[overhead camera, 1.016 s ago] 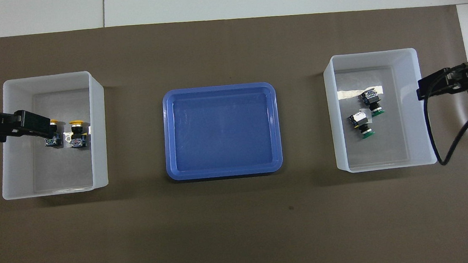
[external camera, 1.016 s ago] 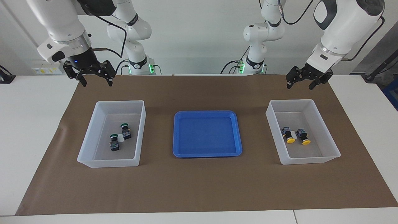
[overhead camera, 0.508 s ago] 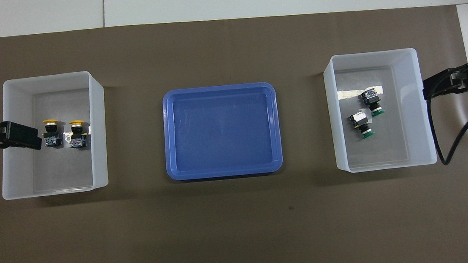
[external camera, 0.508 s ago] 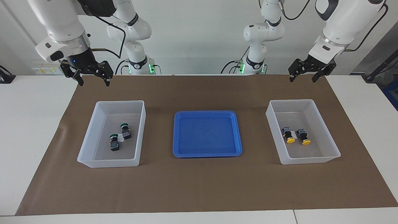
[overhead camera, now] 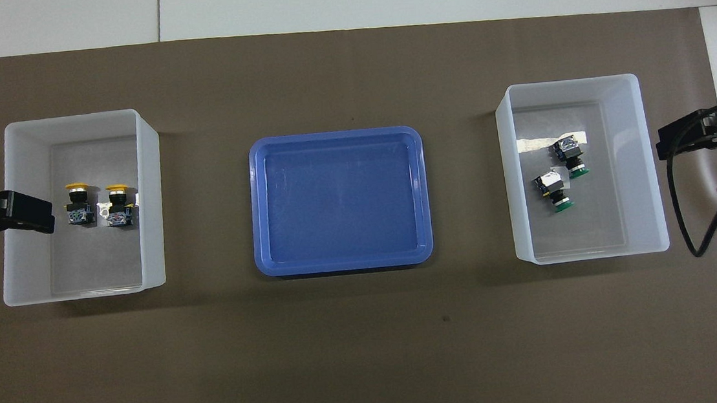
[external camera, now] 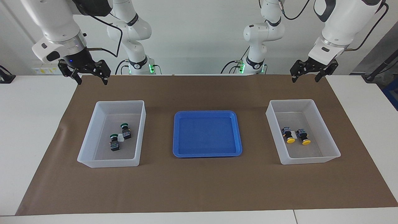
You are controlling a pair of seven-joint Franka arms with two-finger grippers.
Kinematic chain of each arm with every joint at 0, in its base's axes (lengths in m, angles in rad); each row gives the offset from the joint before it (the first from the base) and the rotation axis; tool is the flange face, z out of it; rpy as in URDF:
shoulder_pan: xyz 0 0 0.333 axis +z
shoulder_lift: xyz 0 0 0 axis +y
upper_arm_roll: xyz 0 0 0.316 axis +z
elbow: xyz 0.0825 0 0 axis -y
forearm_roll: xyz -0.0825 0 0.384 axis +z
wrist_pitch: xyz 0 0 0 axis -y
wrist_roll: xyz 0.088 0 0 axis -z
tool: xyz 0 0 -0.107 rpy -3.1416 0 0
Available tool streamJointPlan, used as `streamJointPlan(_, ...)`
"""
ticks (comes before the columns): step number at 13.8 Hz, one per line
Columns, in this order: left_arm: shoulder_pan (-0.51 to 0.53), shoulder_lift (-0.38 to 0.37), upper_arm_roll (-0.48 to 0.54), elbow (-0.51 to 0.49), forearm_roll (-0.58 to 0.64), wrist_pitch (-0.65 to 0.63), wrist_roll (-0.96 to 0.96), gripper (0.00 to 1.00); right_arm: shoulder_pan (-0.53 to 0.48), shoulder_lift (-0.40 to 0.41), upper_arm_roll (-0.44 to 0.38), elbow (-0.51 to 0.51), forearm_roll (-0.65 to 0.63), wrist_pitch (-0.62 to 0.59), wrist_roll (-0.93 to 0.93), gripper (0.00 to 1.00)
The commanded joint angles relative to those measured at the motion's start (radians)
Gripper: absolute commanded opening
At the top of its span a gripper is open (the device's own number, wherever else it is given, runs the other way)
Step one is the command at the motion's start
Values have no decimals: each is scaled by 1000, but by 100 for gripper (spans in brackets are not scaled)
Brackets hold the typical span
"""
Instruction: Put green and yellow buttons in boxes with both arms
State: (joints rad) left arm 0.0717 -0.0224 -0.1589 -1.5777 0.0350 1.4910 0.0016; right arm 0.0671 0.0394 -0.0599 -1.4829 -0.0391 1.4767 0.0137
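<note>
Two green buttons (external camera: 125, 130) (overhead camera: 557, 192) lie on their sides in the translucent box (external camera: 88, 133) (overhead camera: 650, 156) at the right arm's end. The box (external camera: 323, 130) (overhead camera: 149, 200) at the left arm's end holds two yellow buttons (external camera: 290, 137) (overhead camera: 78, 203). My right gripper (external camera: 91, 79) (overhead camera: 683, 134) hangs open and empty above the brown mat's edge by the green box. My left gripper (external camera: 305, 77) (overhead camera: 28, 212) hangs open and empty above the mat by the yellow box.
An empty shallow blue tray (external camera: 206, 112) (overhead camera: 333, 136) sits mid-table between the boxes. The bases of the two white arms, with green lights (external camera: 136, 59) (external camera: 255, 59), stand at the robots' edge. A black cable (overhead camera: 705, 229) dangles from the right arm.
Both grippers have shifted slightly, and the left one has risen a little. The buttons and boxes have not moved.
</note>
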Motion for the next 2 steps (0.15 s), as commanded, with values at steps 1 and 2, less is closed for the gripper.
streamJointPlan(1, -7, -28, 4, -33, 13, 38, -8, 100, -13, -18, 6, -19, 24, -3, -24, 100)
streamJointPlan(2, -9, -28, 4, -33, 11, 40, -8, 100, -13, -18, 6, -19, 24, -1, -21, 100)
